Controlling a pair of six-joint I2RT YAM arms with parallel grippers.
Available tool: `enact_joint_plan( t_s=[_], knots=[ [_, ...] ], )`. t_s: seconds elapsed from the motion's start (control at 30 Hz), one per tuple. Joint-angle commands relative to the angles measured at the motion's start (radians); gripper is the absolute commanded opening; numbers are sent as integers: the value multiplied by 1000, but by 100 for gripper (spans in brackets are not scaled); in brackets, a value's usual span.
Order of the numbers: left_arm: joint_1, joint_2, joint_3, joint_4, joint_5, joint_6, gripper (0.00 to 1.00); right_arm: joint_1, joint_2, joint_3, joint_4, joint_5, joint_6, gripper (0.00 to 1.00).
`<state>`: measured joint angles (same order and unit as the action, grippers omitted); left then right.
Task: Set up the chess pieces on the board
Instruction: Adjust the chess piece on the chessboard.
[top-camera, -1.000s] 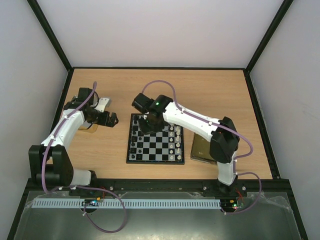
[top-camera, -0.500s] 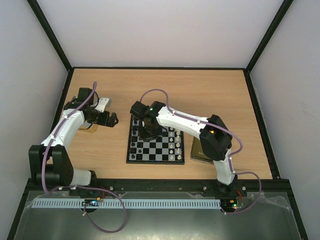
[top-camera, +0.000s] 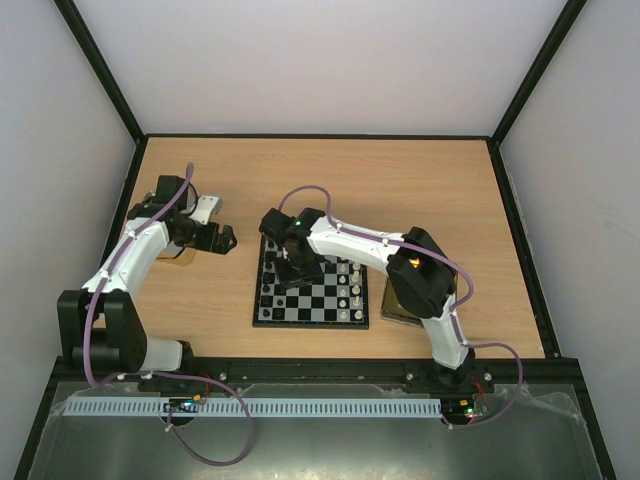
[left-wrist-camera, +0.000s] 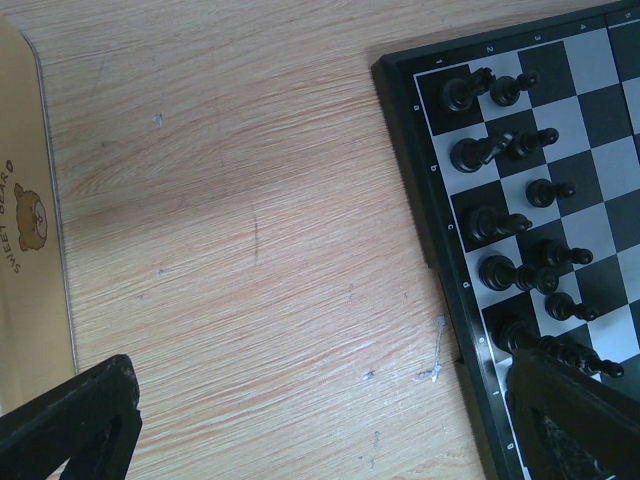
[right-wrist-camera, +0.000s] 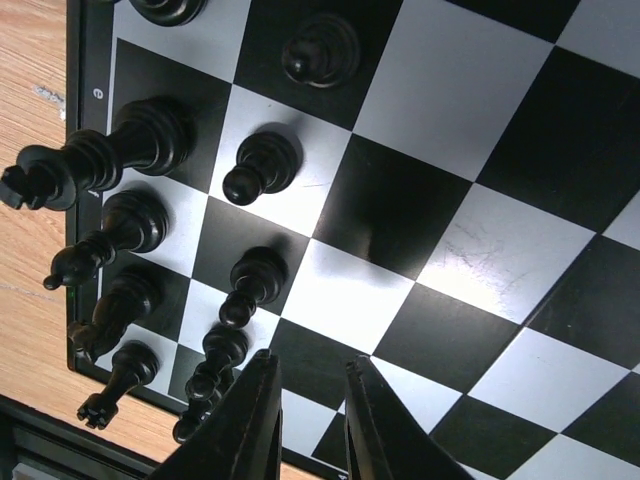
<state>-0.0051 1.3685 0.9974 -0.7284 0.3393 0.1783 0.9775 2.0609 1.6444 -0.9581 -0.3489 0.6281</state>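
While black pieces (right-wrist-camera: 262, 165) stand in two rows along the left edge of the board (top-camera: 310, 324), mid-counter, and white pieces (top-camera: 349, 290) line its right, setup looks nearly finished. The right end effector (right-wrist-camera: 310, 365) hovers over black's side, fingers narrow with nothing between them. The left end effector (left-wrist-camera: 320, 368) gapes wide above the bare counter (left-wrist-camera: 250, 200).

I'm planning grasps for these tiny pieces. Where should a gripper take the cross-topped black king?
Take the king by its slim neck just under the cross, coming straight down from above. It stands upright and looks taller than its row neighbours, so the top is likely free, while a pawn and those neighbours crowd its base.
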Motion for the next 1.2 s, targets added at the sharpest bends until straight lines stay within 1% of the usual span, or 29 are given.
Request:
enact_joint_plan(
  t_s=[0.0, 0.37, 0.77, 1.17],
  knots=[
    [9, -20, -8, -10, -3, -5, 99, 7, 21, 1, 9, -19, -1, 17],
    [9, -25, -9, -9, -7, -5, 99, 17, 45, 5, 22, -43, -4, 17],
    [10, -19, -9, -9, -8, -5, 99, 17, 75, 40, 24, -38, -5, 14],
    [10, -6, -9, -11, -2, -1, 99, 16, 89, 56, 12, -30, -13, 14]
  ],
)
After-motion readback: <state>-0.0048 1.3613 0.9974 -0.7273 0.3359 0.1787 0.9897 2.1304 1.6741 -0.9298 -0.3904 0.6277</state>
